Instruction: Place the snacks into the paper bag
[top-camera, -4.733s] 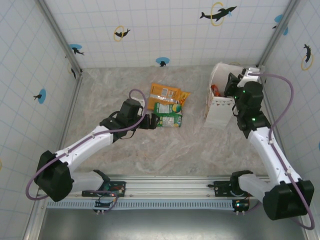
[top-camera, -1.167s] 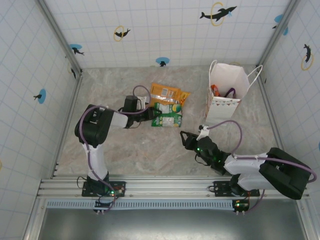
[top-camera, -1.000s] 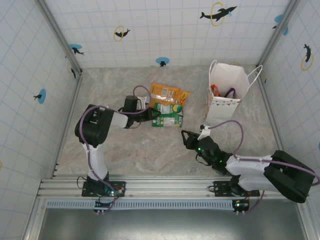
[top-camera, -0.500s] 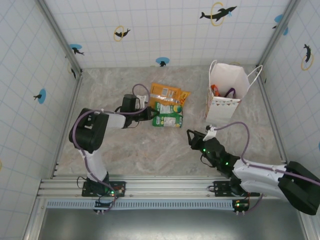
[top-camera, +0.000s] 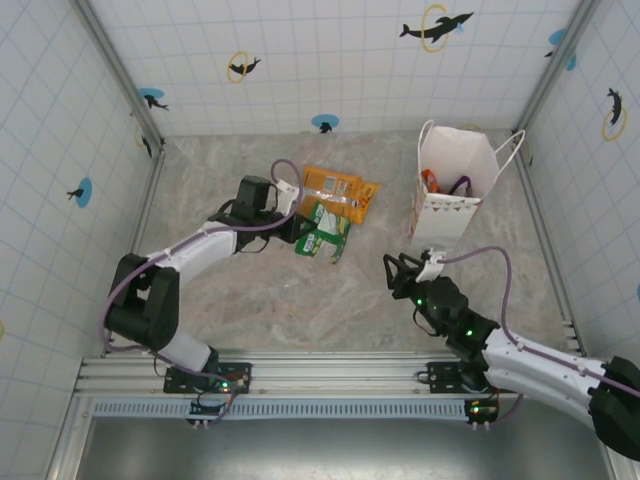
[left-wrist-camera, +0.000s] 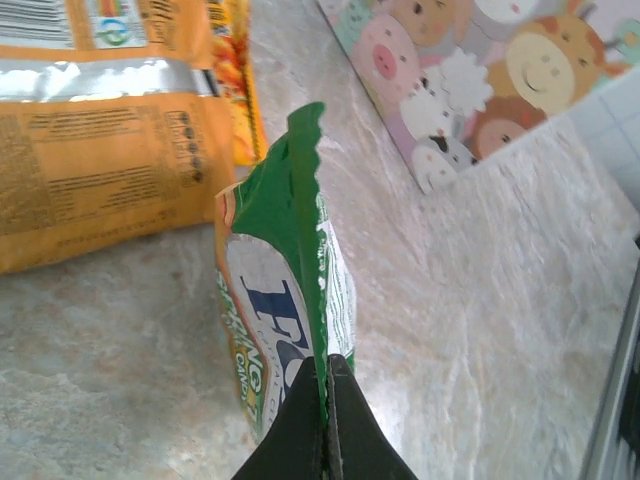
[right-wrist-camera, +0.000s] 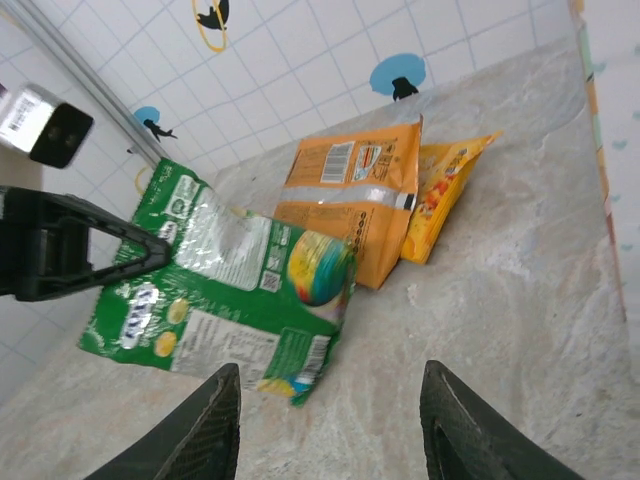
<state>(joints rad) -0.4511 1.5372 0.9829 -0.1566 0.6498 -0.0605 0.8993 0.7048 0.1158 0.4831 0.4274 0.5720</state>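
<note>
My left gripper (top-camera: 299, 228) (left-wrist-camera: 327, 366) is shut on the edge of a green snack packet (top-camera: 323, 234) (left-wrist-camera: 288, 300) (right-wrist-camera: 228, 290), which hangs tilted, lifted off the marble floor. Two orange snack packets (top-camera: 335, 189) (left-wrist-camera: 95, 170) (right-wrist-camera: 357, 198) lie just behind it. The white paper bag (top-camera: 457, 165) stands upright at the back right, with a red packet (top-camera: 431, 182) and a purple one (top-camera: 460, 186) inside. Its animal-printed side (left-wrist-camera: 480, 75) faces the left wrist camera. My right gripper (top-camera: 400, 270) (right-wrist-camera: 335, 420) is open and holds nothing, low over the floor right of the green packet.
Tiled walls with metal corner posts (top-camera: 120, 75) enclose the floor. The bag's edge (right-wrist-camera: 610, 150) borders the right wrist view. Bare marble (top-camera: 330, 300) lies between the two grippers and the arm bases.
My left gripper closed on the green packet and raised it, tilting it on edge. The right arm pulled back and its gripper moved down and to the left.
</note>
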